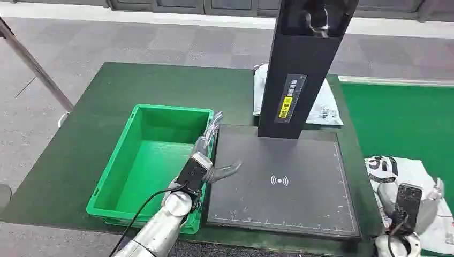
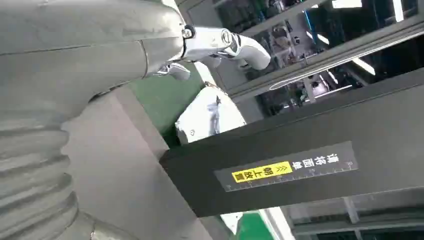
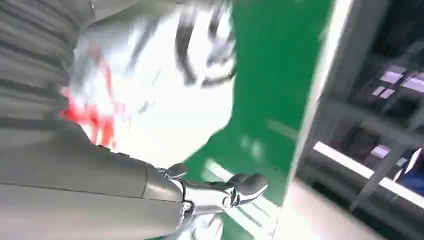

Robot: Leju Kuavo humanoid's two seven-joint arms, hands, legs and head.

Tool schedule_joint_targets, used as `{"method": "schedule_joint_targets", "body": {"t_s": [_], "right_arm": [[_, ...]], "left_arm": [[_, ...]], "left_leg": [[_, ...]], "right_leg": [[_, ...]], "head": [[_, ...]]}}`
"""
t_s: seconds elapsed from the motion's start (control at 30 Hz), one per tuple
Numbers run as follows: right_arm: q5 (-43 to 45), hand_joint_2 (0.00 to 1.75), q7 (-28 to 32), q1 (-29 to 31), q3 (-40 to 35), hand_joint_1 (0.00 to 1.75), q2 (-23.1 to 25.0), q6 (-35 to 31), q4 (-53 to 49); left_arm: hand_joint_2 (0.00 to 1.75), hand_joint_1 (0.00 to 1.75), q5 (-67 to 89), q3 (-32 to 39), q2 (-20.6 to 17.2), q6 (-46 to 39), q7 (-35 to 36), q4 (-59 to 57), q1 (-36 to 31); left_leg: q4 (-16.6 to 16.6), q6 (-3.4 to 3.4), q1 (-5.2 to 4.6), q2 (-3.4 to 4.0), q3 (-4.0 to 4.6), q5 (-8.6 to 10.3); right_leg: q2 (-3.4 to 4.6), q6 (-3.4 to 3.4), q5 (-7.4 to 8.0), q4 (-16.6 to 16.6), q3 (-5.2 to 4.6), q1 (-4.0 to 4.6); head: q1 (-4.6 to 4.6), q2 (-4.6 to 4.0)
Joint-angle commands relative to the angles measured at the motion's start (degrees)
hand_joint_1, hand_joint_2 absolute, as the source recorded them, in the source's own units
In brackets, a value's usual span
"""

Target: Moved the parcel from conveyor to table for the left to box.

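A dark green table (image 1: 96,107) takes up most of the head view, with the bright green conveyor (image 1: 407,118) along its right edge. At centre lies a black scanning pad (image 1: 300,182), its tall black column (image 1: 300,69) rising to the top edge and partly hiding a white parcel (image 1: 326,107) behind it. Left of the pad sits an empty green bin (image 1: 152,155). The left hand (image 1: 211,160) hovers between bin and pad, fingers spread, holding nothing. Lower right, the right hand (image 1: 412,206) rests on a white parcel with black print (image 1: 399,171) on the conveyor; whether it grips it, I cannot tell
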State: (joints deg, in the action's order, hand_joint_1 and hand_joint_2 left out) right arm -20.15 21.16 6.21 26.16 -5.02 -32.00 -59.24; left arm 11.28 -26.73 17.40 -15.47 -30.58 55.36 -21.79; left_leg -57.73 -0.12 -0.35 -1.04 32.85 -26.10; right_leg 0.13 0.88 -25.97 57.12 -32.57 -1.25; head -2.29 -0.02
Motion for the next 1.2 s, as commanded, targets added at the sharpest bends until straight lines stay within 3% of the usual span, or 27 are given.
{"method": "schedule_joint_targets", "body": {"t_s": [0.03,0.2,0.33,0.43,0.57,0.63,0.77,0.8,0.83,0.97,1.2], "right_arm": [[-5.07,1.75,-1.40,8.15,6.28,0.00,-8.16,-2.22,22.17],[-9.92,1.75,-6.39,16.06,3.24,0.00,-12.15,-3.83,35.17],[-10.42,1.75,-7.16,16.93,2.95,0.00,-12.50,-3.78,36.14],[-14.32,1.75,-13.29,18.47,0.61,0.00,-14.06,-2.20,40.01],[-19.77,1.75,-20.58,19.36,-3.67,0.00,-15.17,8.30,41.75],[-20.17,1.75,-21.32,19.61,-3.87,0.00,-15.00,8.50,41.49],[-24.83,1.75,-23.99,22.13,-8.26,0.00,-15.30,23.80,42.55],[-25.43,1.75,-23.68,22.25,-9.12,1.38,-15.31,26.91,42.64],[-25.68,1.75,-23.63,22.32,-9.49,1.75,-15.31,28.30,42.77],[-27.14,1.75,-23.35,23.56,-11.31,1.75,-13.89,33.47,43.06],[-26.84,1.75,-23.33,22.33,-10.52,1.75,-12.90,31.63,41.86]], "left_arm": [[1.75,0.00,-1.48,-3.33,-1.63,-0.95,-0.77,-5.50,1.34],[1.75,0.00,-4.07,-3.27,-2.20,-2.00,-2.29,-6.12,1.32],[1.75,0.00,-4.21,-3.36,-2.15,-1.96,-2.39,-6.27,1.22],[1.75,0.00,-4.67,-3.85,-2.24,-1.54,-2.53,-6.46,0.89],[1.75,0.00,-4.87,-3.82,-2.58,-0.99,-2.20,-5.32,1.11],[1.75,0.00,-4.86,-3.77,-2.69,-0.89,-2.17,-5.18,1.07],[1.75,0.00,-4.54,-2.95,-2.89,-0.16,-1.64,-4.71,1.09],[1.75,0.00,-4.60,-2.57,-2.84,0.15,-1.53,-4.92,0.93],[1.75,0.00,-4.61,-2.29,-2.85,0.18,-1.50,-5.02,0.81],[1.75,0.00,-3.90,-1.21,-2.90,0.46,-1.05,-3.58,1.37],[1.75,0.00,-2.49,-0.69,-3.21,1.10,0.79,-0.20,3.24]], "left_leg": [[0.20,-0.02,0.03,0.26,-0.12,0.05],[0.17,0.01,0.00,0.45,-0.11,0.00],[0.19,0.02,0.03,0.36,-0.10,0.05],[0.12,0.05,-0.02,0.24,-0.18,0.00],[0.10,0.06,-0.03,0.23,-0.20,0.00],[0.08,0.07,-0.04,0.25,-0.18,-0.02],[0.10,0.05,-0.05,0.33,-0.16,-0.01],[0.06,0.07,-0.07,0.26,-0.18,-0.04],[0.14,0.03,-0.03,0.43,-0.13,0.02],[0.18,0.02,0.00,0.47,-0.15,0.05],[0.23,0.02,0.05,0.68,0.15,-0.09]], "right_leg": [[0.16,-0.05,0.15,-0.29,0.12,0.05],[0.36,-0.04,0.19,-0.22,0.03,0.01],[0.27,-0.05,0.21,-0.26,0.05,0.04],[0.19,-0.01,0.12,-0.15,0.14,-0.01],[0.19,0.01,0.11,-0.13,0.17,-0.03],[0.20,0.04,0.07,-0.09,0.17,-0.04],[0.27,0.03,0.10,-0.10,0.12,-0.05],[0.24,0.05,0.06,-0.05,0.16,-0.07],[0.36,0.01,0.17,-0.16,0.07,-0.03],[0.38,-0.01,0.21,-0.20,0.09,0.00],[0.58,0.03,0.20,-0.29,0.19,0.06]], "head": [[0.00,0.00],[0.00,0.00],[-0.02,0.00],[0.00,0.00],[0.00,0.00],[0.00,0.00],[0.00,0.00],[0.02,0.00],[0.00,0.00],[0.00,0.00],[0.00,0.00]]}}
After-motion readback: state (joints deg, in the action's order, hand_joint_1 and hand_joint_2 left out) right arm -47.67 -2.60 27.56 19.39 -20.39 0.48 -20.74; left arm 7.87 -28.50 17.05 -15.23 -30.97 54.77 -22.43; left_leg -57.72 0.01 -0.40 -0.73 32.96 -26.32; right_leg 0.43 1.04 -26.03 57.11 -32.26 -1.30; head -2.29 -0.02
